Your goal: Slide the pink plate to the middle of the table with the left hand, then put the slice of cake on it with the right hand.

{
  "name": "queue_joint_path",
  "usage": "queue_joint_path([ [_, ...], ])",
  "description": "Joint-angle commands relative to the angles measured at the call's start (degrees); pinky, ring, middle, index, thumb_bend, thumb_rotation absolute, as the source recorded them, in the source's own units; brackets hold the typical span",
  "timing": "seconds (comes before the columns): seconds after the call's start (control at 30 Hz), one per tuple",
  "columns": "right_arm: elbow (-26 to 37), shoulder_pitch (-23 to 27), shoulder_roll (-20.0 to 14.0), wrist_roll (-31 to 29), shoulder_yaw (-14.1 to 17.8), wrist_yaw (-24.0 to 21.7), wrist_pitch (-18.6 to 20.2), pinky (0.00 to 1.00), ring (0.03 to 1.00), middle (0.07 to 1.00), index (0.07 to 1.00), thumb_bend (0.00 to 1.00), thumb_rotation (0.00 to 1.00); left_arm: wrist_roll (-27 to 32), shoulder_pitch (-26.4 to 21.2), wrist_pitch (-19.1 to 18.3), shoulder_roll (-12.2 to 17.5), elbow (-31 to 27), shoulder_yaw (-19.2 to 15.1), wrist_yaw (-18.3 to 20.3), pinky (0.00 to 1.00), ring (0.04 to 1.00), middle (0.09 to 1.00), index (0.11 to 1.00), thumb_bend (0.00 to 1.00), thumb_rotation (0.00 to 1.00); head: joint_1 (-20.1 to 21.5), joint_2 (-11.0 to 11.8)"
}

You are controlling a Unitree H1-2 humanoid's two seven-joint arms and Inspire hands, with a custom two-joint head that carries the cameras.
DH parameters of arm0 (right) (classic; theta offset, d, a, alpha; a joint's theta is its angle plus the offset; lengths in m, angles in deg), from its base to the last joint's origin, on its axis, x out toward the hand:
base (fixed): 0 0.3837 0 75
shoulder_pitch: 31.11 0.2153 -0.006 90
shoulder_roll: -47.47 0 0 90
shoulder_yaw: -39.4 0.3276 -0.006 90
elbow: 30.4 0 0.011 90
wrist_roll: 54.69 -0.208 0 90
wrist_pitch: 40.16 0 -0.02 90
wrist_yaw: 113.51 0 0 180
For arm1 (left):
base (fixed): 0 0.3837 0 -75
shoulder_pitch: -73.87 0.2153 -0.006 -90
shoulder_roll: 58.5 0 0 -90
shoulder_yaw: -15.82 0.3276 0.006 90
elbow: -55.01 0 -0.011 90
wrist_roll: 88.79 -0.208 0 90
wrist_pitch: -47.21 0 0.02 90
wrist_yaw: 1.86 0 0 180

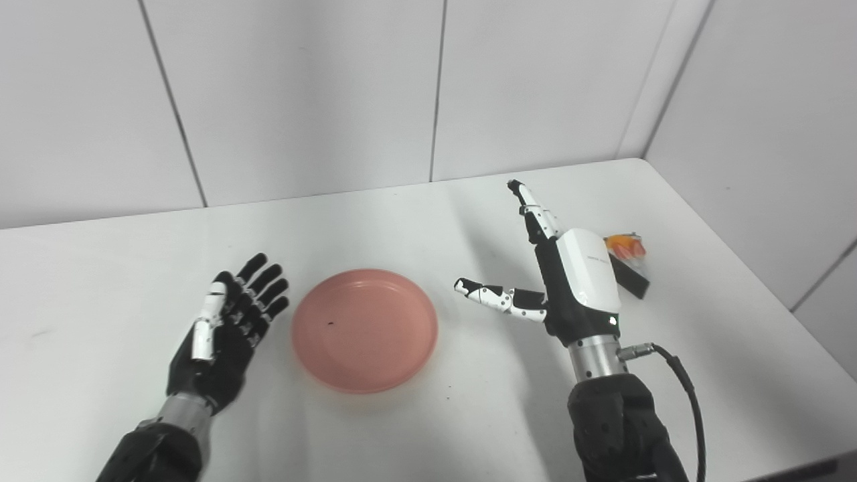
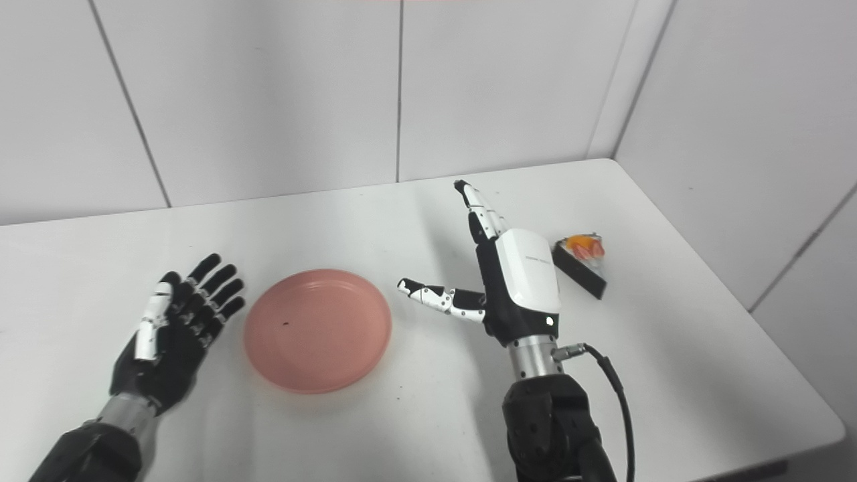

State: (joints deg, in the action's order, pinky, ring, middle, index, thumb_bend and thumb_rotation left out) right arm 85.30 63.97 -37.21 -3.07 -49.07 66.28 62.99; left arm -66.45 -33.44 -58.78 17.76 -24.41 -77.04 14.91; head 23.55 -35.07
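Observation:
The pink plate lies flat on the white table, a little left of the middle, and holds nothing. My left hand lies open, palm up, just left of the plate and apart from it. My right hand is open, held edge-up with fingers straight and thumb pointing left, between the plate and the cake. The slice of cake, dark with orange and red fruit on top, sits on the table just right of the right hand, partly hidden behind it in the left eye view.
White wall panels stand behind the table and along its right side. The table's right edge runs close past the cake. A black cable hangs from my right wrist.

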Motion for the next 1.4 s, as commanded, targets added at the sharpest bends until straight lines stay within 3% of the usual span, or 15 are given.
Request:
queue_joint_path([
  [0.0, 2.4, 2.5, -1.2, 1.8, 1.6, -0.1, 1.8, 0.68, 0.847, 0.915, 0.91, 0.85, 0.48, -0.3, 1.7, -1.3, 1.1, 2.4, -0.4, -0.3, 0.95, 0.924, 0.911, 0.898, 0.36, 1.0, 0.3, 0.2],
  [0.23, 1.2, 3.8, -3.9, 3.8, 5.4, -0.7, 5.0, 0.65, 0.84, 0.916, 0.911, 0.86, 0.5, 0.2, 1.2, -1.3, 1.7, 3.4, -1.1, 0.3, 0.94, 0.918, 0.912, 0.908, 0.35, 1.0, 2.8, 1.0],
  [0.4, -0.2, 4.6, -5.9, 6.8, 7.1, -1.4, 7.3, 0.58, 0.816, 0.914, 0.908, 0.88, 0.55, 0.9, 1.0, -1.6, 1.9, 4.1, -1.9, 0.7, 0.95, 0.922, 0.917, 0.916, 0.35, 1.0, 3.4, 1.1],
  [0.63, -1.6, 5.7, -8.0, 10.4, 8.6, -2.0, 10.7, 0.57, 0.804, 0.904, 0.898, 0.89, 0.57, 1.1, 0.8, -1.2, 2.4, 5.2, -2.3, 1.7, 0.96, 0.928, 0.924, 0.923, 0.35, 1.0, 4.5, 1.5],
  [0.9, -4.4, 7.2, -9.9, 12.4, 9.9, -3.2, 13.3, 0.53, 0.788, 0.904, 0.89, 0.88, 0.51, 1.3, 0.8, -1.9, 2.6, 4.8, -2.4, 1.0, 0.95, 0.926, 0.922, 0.92, 0.35, 1.0, 5.7, 1.8],
  [1.37, -14.8, 8.6, -13.3, 5.8, 9.6, -0.4, 12.6, 0.58, 0.833, 0.935, 0.895, 0.88, 0.46, 2.2, 0.8, -2.2, 3.2, 5.1, -3.1, 1.6, 0.95, 0.931, 0.923, 0.918, 0.34, 1.0, 6.2, 1.6],
])
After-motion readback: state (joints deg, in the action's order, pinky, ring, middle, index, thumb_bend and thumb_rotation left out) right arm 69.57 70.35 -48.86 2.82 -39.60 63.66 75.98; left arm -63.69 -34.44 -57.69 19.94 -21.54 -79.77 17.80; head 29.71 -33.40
